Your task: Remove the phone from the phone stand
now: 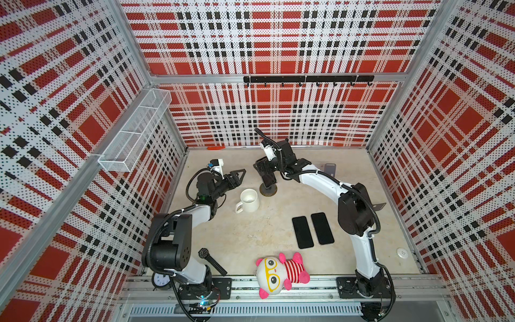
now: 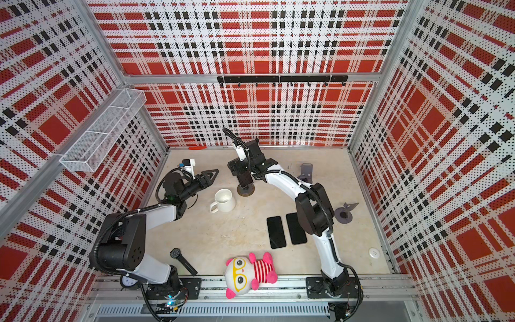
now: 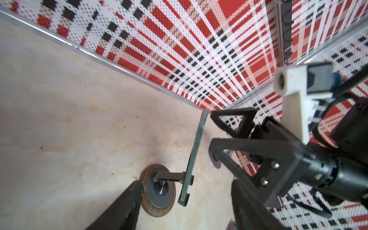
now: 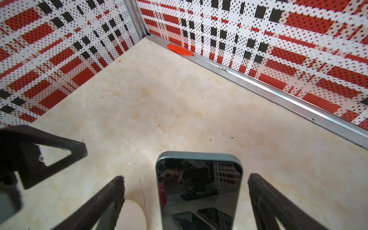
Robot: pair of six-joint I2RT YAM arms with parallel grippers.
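phone [image 4: 201, 199] is on the stand [image 1: 268, 190], toward the desk's back edge, roughly midway between the left and right edges. It leans back on the stand's arm with its bottom edge in the lip. That lip is what keeps it there, so I reckon it has to come up and out, not sideways. right gripper [image 4: 186, 179] is lined up on it from above. Jaws are fully apart, one to each long side of the phone in the right wrist view, with a clear gap both sides, so nothing is held or touched. In the left wrist view its tips look just beside the phone's top edge, and I can't tell if they're round it yet. left gripper [image 1: 241, 176] sits off the stand's left side, pointing at it. Jaws are apart and empty, with no contact. My guess is it's there to brace the base, since the stand looks light enough to tip. mug [image 1: 249, 200] is just in front of the stand, near the base, so I need to mind it.
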